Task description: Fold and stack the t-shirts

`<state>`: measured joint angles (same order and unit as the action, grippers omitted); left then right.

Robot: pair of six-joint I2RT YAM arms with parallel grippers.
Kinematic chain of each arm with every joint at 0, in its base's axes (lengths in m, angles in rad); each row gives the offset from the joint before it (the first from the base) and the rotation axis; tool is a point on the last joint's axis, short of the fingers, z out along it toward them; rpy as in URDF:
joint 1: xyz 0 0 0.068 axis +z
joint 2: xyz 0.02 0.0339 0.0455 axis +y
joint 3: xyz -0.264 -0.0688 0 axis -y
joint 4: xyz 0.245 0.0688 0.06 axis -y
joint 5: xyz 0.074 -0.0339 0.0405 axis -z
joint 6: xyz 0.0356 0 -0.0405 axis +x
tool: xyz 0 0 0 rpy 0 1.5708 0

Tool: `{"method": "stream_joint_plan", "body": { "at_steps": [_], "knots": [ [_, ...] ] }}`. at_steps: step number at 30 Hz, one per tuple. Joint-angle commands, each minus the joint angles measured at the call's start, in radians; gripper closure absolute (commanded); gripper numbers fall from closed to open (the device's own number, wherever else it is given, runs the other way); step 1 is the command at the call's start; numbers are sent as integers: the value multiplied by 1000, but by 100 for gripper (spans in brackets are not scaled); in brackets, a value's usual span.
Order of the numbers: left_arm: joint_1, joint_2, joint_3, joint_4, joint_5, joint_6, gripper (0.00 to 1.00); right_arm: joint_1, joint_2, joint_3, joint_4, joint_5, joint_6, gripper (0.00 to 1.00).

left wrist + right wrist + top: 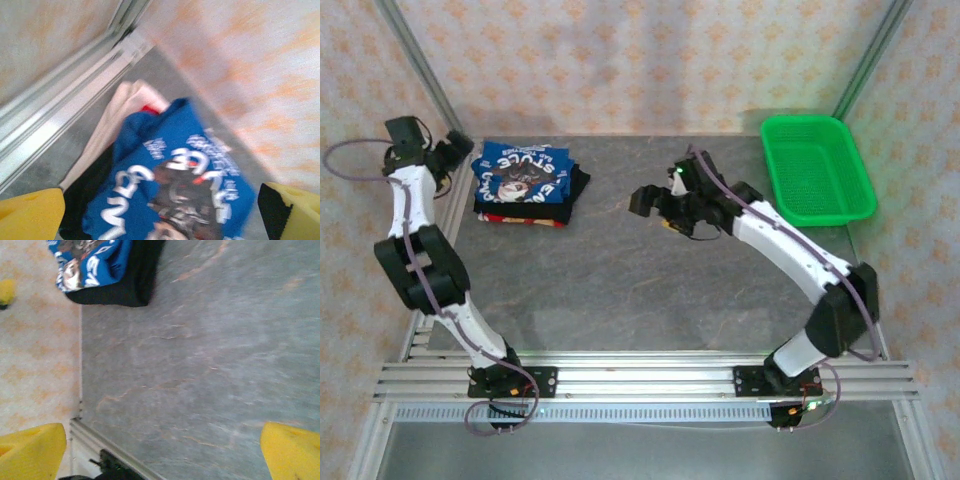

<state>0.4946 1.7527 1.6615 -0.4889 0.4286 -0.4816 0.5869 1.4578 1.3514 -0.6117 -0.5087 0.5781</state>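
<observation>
Stack apparently done, blue tee point(523, 172) folded atop black tee point(578, 185) and red-patterned tee point(515, 219) at far-left of table point(620, 270), left gripper point(160, 215) beside it, right gripper point(161, 452) mid-table, both spread wide, nothing held, likely only retraction left.

Two white-and-black arms on black bases point(510, 382)
Left arm point(420, 260) and right arm point(790, 250): white link shells, black joints, grey-purple cables point(410, 215) running alongside, yellow fingertips point(35, 447), a green light point(678, 172) near the right wrist.

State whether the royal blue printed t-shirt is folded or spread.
Folded: the royal blue printed t-shirt forms a compact rectangle atop the black t-shirt.
</observation>
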Motion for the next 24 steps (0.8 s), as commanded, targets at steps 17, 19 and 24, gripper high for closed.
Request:
{"method": "stream_joint_plan", "body": {
  "at_steps": [17,19,24],
  "knots": [
    [-504,-845,-1276,741,-638,301,0,-522,-649,-920,472,798,-390,1],
    [-504,-807,-1288,766,-653,331,0,-522,-618,-994,653,821,-443,1],
    [-505,-646,-1317,961,-648,322,0,-527,-460,-1110,1091,847,-455,1]
  ]
}}
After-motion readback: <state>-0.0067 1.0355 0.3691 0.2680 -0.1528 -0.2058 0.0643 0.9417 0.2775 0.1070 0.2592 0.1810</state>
